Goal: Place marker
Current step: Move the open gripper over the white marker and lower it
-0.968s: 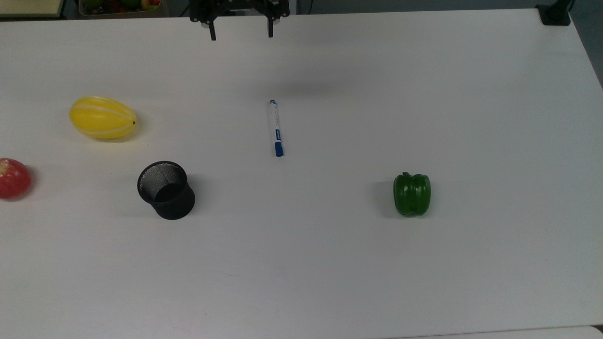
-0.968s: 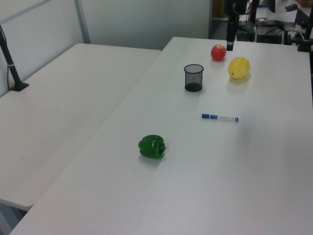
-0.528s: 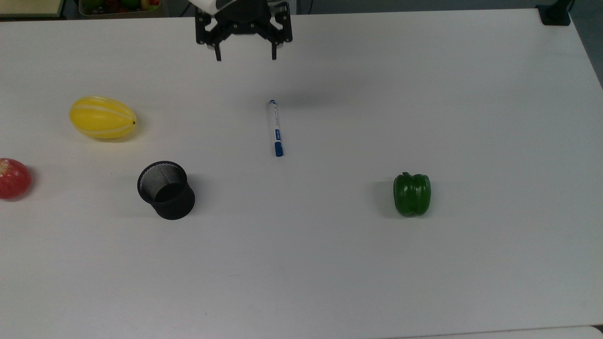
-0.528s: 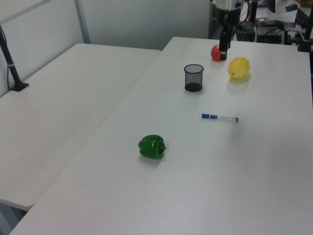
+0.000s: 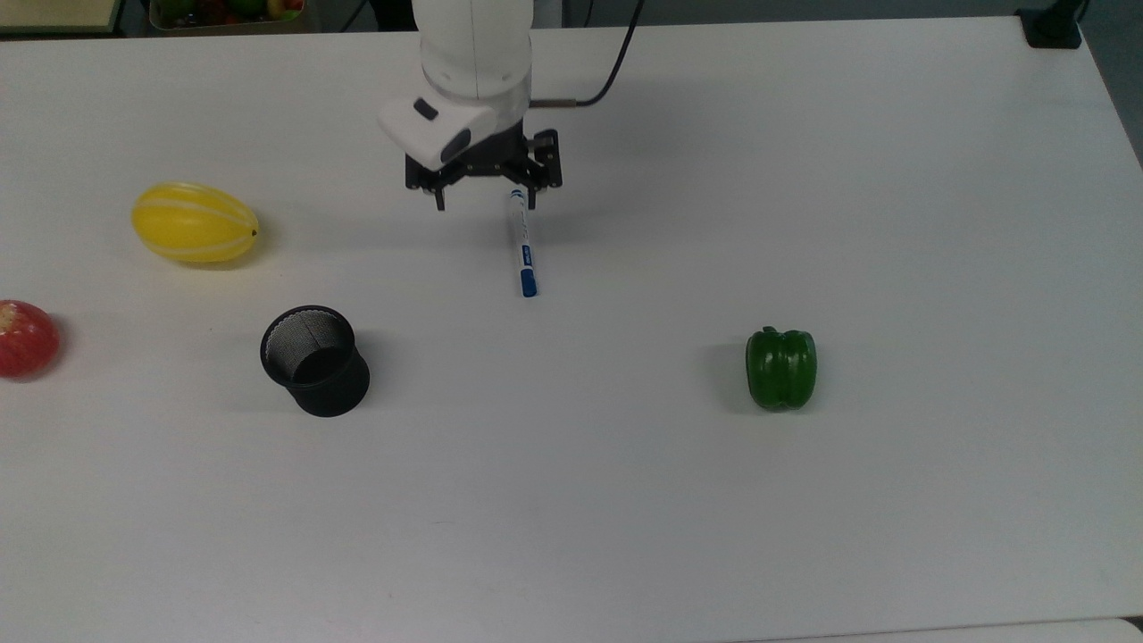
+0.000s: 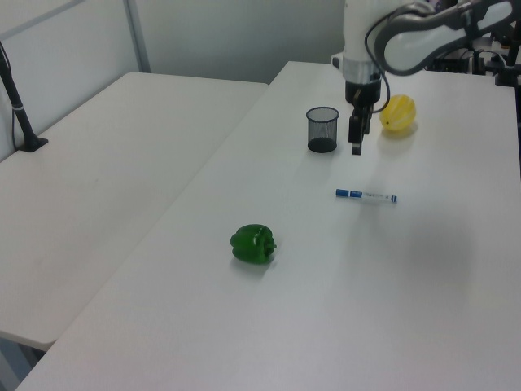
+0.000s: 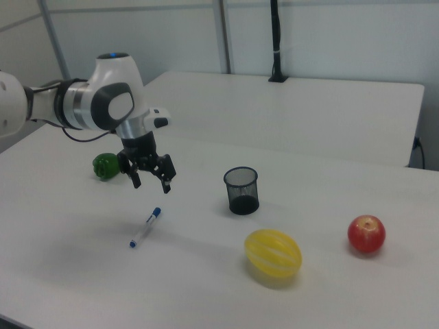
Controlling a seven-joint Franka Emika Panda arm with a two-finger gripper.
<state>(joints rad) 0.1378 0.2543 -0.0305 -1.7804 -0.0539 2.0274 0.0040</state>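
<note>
Lying flat on the white table (image 5: 625,518), the marker (image 5: 523,243) was untouched and not yet lifted; no part of the task looked done. I took the black mesh cup (image 5: 315,360) as the landmark throughout.

- Marker: well apart from the cup, toward the top view's right and farther up the table. Blue cap pointed to the near edge in the top view, small blue tip toward the arm. In the left view the marker (image 6: 365,195) lay nearer the camera than the cup (image 6: 322,129); in the right view the marker (image 7: 145,227) lay to the right view's left of the cup (image 7: 241,190).
- Gripper (image 5: 484,200): fingers spread apart, holding nothing. In the top view it overlapped the marker's tip end; the right view showed the gripper (image 7: 150,179) plainly above the table, clear of the marker.
- Other things: yellow melon (image 5: 195,222) beyond the cup, red apple (image 5: 27,338) off to the top view's left of it, green pepper (image 5: 781,368) far to the top view's right of it.

Judgement: early stage, approach only. Left to do: descend, close on the barrel, lift, carry and set down. The cup was probably the destination, though the task sentence did not say.
</note>
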